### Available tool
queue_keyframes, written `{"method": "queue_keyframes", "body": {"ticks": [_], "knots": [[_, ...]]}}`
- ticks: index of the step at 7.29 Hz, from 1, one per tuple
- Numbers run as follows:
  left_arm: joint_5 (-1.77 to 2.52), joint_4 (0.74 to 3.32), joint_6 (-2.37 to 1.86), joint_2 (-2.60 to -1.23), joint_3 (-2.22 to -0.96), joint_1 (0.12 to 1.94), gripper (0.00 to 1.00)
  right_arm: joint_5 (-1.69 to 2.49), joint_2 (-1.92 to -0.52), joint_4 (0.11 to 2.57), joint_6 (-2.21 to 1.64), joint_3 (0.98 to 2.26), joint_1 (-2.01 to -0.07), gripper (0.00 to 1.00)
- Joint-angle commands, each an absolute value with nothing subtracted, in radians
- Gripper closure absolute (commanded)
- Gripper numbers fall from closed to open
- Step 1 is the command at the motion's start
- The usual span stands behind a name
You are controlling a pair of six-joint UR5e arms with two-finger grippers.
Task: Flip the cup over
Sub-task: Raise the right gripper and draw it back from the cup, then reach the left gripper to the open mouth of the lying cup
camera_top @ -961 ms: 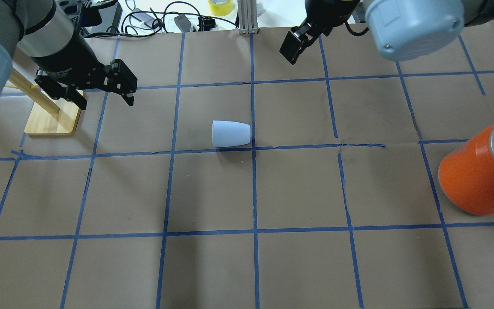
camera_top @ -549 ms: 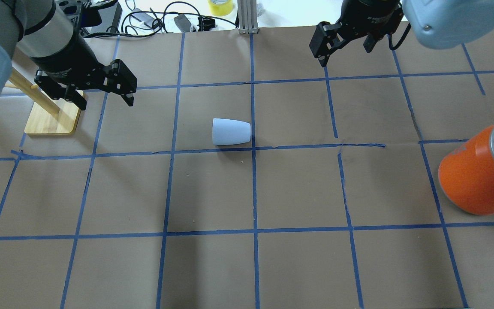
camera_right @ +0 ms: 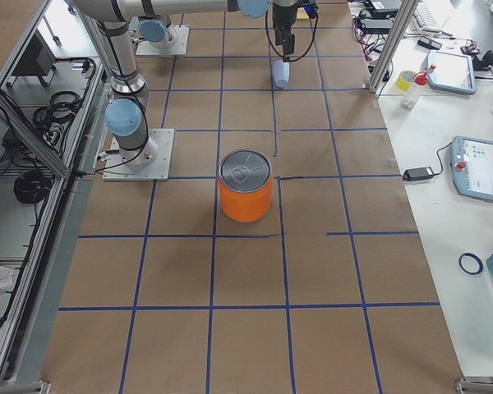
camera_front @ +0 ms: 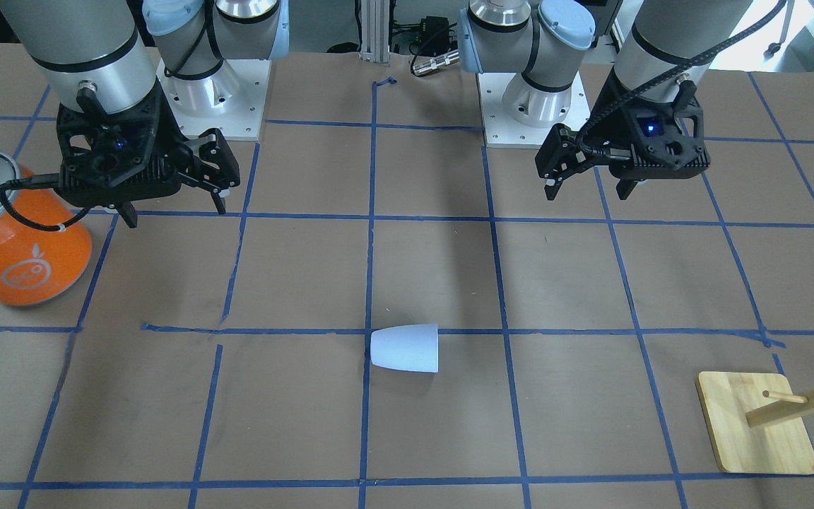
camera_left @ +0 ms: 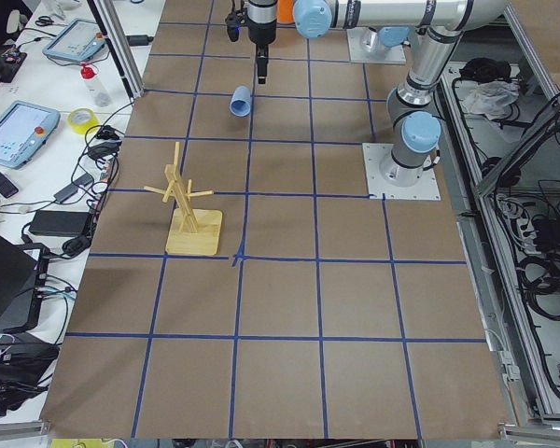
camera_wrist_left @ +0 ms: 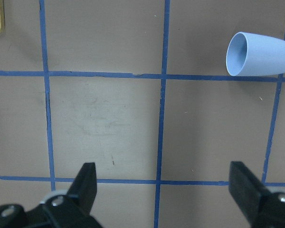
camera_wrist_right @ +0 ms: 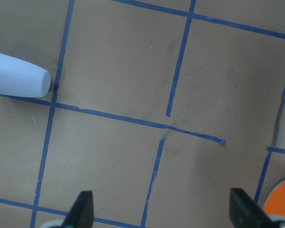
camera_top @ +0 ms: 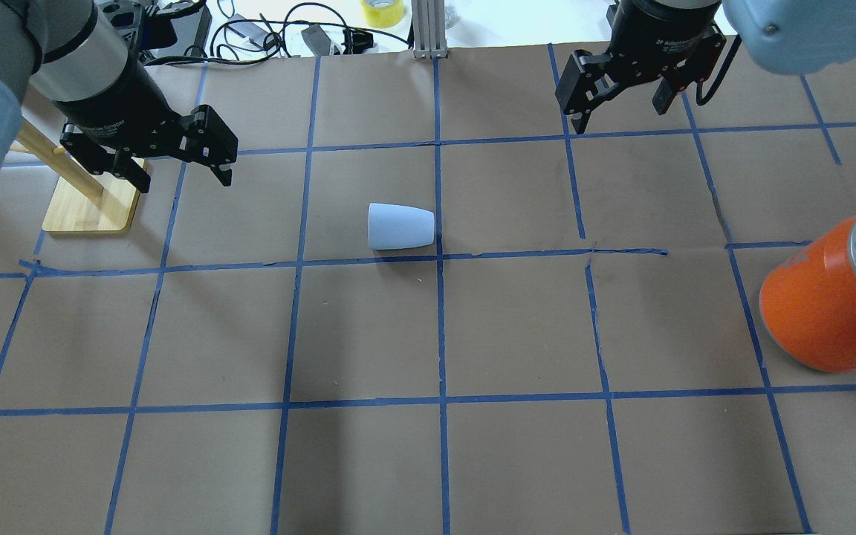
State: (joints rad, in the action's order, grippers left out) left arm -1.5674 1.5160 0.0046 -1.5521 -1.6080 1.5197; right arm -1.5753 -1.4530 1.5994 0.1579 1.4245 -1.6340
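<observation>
Counter (camera_top: pixel 517 461): brown paper with a blue tape grid. Orange can (camera_top: pixel 814 312): glossy, silver lid, well outboard of right fingers (camera_top: pixel 573 119). Right fingers and left fingers (camera_top: pixel 221 157) are both spread and empty, hovering. Cup (camera_top: pixel 400 227): smooth tapered plastic, lying on its side between them. Its axis runs fingers-to-fingers, open rim toward left fingers, rounded base toward right. Left looks marginally nearer.

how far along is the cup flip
Done: nothing visible yet. The cup lies on its side on the table, rim toward the robot's left. In hand: nothing. The left end effector and right end effector are both open, empty and apart from the cup. Remaining: grasp the cup, turn it over and set it down.
</observation>
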Motion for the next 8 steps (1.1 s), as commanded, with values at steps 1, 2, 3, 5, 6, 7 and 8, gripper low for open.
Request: {"method": "queue_keyframes", "body": {"ticks": [1,2,3,5,6,7,8], "knots": [[-1.565,1.516,0.005,-1.558,-1.608,1.52,0.0,-1.577,-1.447,1.589,0.163,1.442,-1.632,0.0],[-1.551,1.514,0.002,-1.566,-1.608,1.52,0.0,-1.577,-1.445,1.598,0.153,1.442,-1.632,0.0],[-1.533,1.511,0.002,-1.584,-1.612,1.52,0.0,-1.574,-1.445,1.6,0.143,1.442,-1.632,0.0],[-1.354,1.424,0.018,-1.671,-1.615,1.502,0.0,-1.574,-1.445,1.6,0.144,1.442,-1.632,0.0],[-1.276,1.331,0.005,-1.731,-1.614,1.499,0.0,-1.566,-1.445,1.595,0.144,1.442,-1.629,0.0],[-1.222,1.316,0.011,-1.787,-1.614,1.497,0.0,-1.56,-1.445,1.598,0.146,1.44,-1.629,0.0],[-1.139,1.261,0.014,-1.846,-1.617,1.496,0.0,-1.56,-1.443,1.597,0.146,1.44,-1.628,0.0]]}}
